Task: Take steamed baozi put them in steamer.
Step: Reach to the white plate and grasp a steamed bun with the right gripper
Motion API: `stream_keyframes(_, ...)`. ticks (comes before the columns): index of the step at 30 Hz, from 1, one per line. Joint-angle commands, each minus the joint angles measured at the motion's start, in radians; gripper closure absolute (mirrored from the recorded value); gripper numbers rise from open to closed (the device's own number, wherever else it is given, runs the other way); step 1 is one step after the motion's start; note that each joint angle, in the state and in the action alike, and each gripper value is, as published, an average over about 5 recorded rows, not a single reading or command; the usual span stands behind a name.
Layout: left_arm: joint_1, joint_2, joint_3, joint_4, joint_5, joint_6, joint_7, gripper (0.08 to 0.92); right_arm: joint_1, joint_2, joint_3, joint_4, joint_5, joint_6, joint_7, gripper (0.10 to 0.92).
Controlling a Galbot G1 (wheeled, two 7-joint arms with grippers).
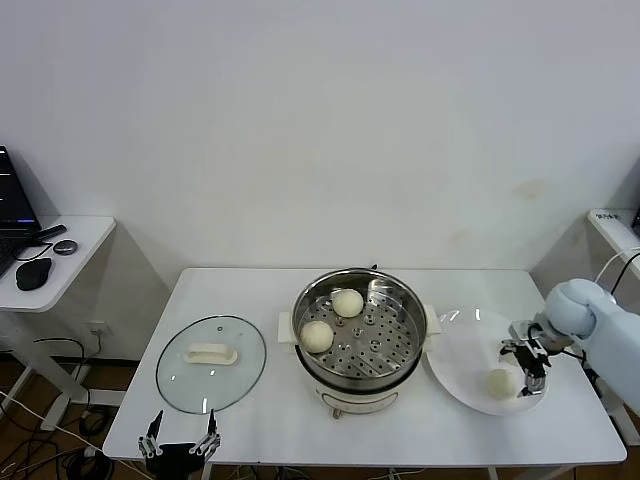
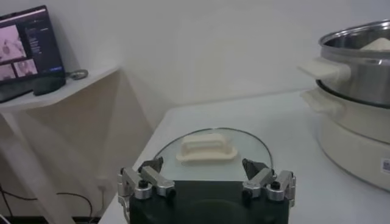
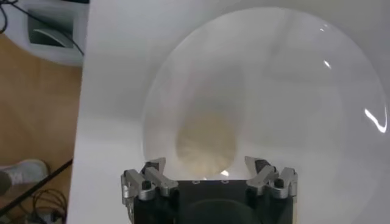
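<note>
The steel steamer (image 1: 360, 340) stands mid-table with two pale baozi inside, one at the back (image 1: 348, 302) and one at the left (image 1: 317, 336). A third baozi (image 1: 500, 382) lies on the white plate (image 1: 462, 350) to the steamer's right. My right gripper (image 1: 524, 368) hovers open just beside and above that bun. In the right wrist view the baozi (image 3: 206, 141) sits on the plate (image 3: 292, 91) just ahead of the open right gripper (image 3: 207, 167), untouched. My left gripper (image 1: 180, 438) waits open at the table's front left edge. In the left wrist view it (image 2: 204, 167) faces the glass lid.
A round glass lid (image 1: 211, 362) with a white handle lies flat left of the steamer, right in front of the left gripper; the lid (image 2: 210, 149) also shows in the left wrist view. A side table (image 1: 70, 250) with a laptop and mouse stands far left. A shelf (image 1: 615, 225) is at far right.
</note>
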State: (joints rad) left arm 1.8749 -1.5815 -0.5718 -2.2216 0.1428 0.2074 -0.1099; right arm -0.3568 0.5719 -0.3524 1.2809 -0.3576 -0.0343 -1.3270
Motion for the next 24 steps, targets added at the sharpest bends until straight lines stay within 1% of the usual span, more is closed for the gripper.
stream_keyframes(1,0.000,0.001,-0.001,0.005,0.001,-0.001,-0.001,0.177,-0.016,0.041,0.004,-0.035,-0.018,-0.003,0.020,0.203)
stream_keyframes(20,-0.029,0.001,0.000,0.027,0.003,0.006,0.008,0.177,-0.010,0.056,-0.010,-0.055,-0.034,-0.016,0.009,0.204)
stream_keyframes(22,-0.032,0.001,0.000,0.029,0.002,0.007,0.009,0.177,-0.009,0.057,-0.010,-0.056,-0.035,-0.016,0.008,0.223)
stream_keyframes(24,-0.034,0.000,0.001,0.031,0.002,0.007,0.009,0.177,-0.007,0.059,-0.010,-0.057,-0.034,-0.017,0.006,0.267)
